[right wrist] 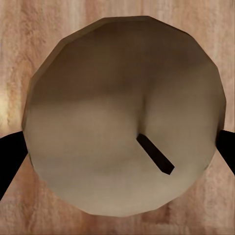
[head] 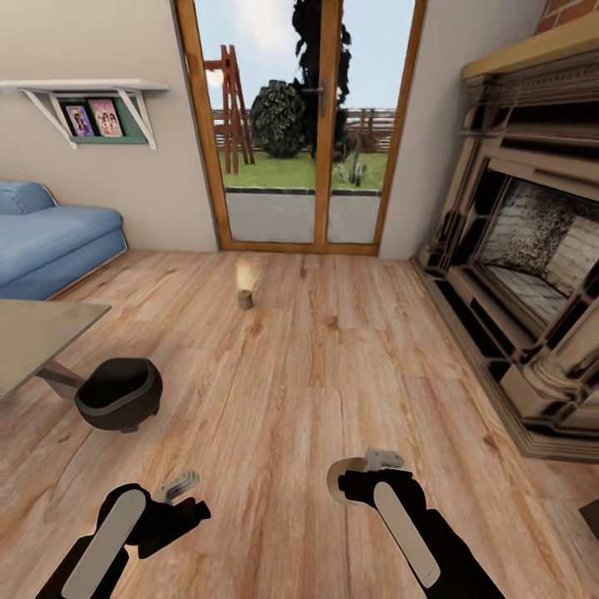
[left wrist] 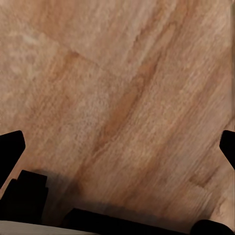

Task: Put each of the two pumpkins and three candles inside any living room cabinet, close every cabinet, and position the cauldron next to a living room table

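My right gripper (head: pixel 359 476) is shut on a beige-grey candle (head: pixel 336 482) low over the plank floor. In the right wrist view the candle's round top (right wrist: pixel 98 98) with its dark wick sits between the two black fingertips (right wrist: pixel 10 156). A second candle (head: pixel 245 299) stands upright on the floor in front of the glass doors. The black cauldron (head: pixel 119 393) rests on the floor right beside the leg of the grey table (head: pixel 33 333). My left gripper (head: pixel 187 499) is open and empty above bare floor, its fingers (left wrist: pixel 12 147) wide apart.
The brick fireplace (head: pixel 532 274) runs along the right side. The blue sofa (head: pixel 50 241) stands at the left behind the table. The wood-framed glass doors (head: pixel 304 125) are straight ahead. A wall shelf (head: pixel 91 104) holds pictures.
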{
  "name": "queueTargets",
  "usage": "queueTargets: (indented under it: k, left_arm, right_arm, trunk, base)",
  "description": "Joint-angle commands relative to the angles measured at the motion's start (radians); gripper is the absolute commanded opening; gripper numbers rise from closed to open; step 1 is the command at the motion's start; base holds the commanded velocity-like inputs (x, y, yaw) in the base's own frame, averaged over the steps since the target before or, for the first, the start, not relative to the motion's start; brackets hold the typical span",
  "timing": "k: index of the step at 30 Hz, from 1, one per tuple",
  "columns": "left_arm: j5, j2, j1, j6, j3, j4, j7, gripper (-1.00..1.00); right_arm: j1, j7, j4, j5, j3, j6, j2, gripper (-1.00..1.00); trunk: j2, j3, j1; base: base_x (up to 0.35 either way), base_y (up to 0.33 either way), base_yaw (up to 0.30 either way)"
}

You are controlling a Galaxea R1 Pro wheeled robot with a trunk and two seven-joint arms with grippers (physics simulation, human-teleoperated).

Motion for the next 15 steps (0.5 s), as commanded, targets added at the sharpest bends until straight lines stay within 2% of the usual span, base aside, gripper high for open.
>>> queueTargets:
  k: [1, 8, 15]
  left_arm:
    - [0.010, 0.001, -0.001, 0.000, -0.002, -0.001, 0.011, 1.00]
    - [0.010, 0.000, -0.001, -0.001, -0.002, -0.001, 0.010, 1.00]
    - [0.011, 0.000, -0.001, -0.001, -0.003, -0.001, 0.009, 1.00]
  right_arm:
    - [0.000, -0.010, -0.001, -0.010, 0.001, 0.002, 0.000, -1.00]
    - [0.000, -0.010, 0.000, -0.009, 0.002, 0.001, 0.000, -1.00]
    - [0.000, -0.009, 0.003, -0.005, 0.004, 0.000, 0.000, -1.00]
  trunk:
    - [0.007, 0.004, -0.004]
    - [0.056, 0.036, -0.031]
    - [0.056, 0.048, -0.031]
  base:
    - [0.000, 0.000, 0.000]
    - [0.000, 0.000, 0.000]
    - [0.000, 0.000, 0.000]
